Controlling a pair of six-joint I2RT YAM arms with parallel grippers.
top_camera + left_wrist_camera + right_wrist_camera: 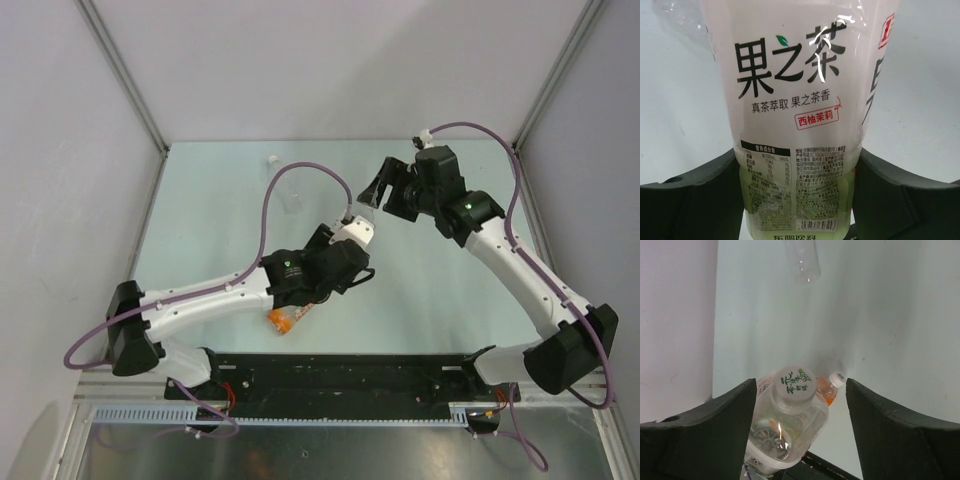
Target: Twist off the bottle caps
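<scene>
Three bottles are in view: a labelled bottle (795,100) of yellow-green drink, an orange bottle (284,320) and a clear bottle (802,262). Two caps are plainly seen, both seated on their bottles: a printed cap (795,382) on the labelled bottle and a plain white cap (838,379) on the orange one; a small white round piece (271,158), seemingly a third cap, sits on the end of the clear bottle, too small to be sure.

The left tool (799,160) is clenched around the lower body of the labelled bottle, its dark fingers (690,200) pressed to both sides; it holds the bottle above the middle of the desk, cap end toward the right tool (377,190). That tool is released, its jaws spread wide, much wider than the printed cap; it hovers with the cap between its jaws, grasping and touching nothing.

The orange bottle lies on its side on the near desk under the left arm; the clear bottle rests on the far desk, left of centre.
</scene>
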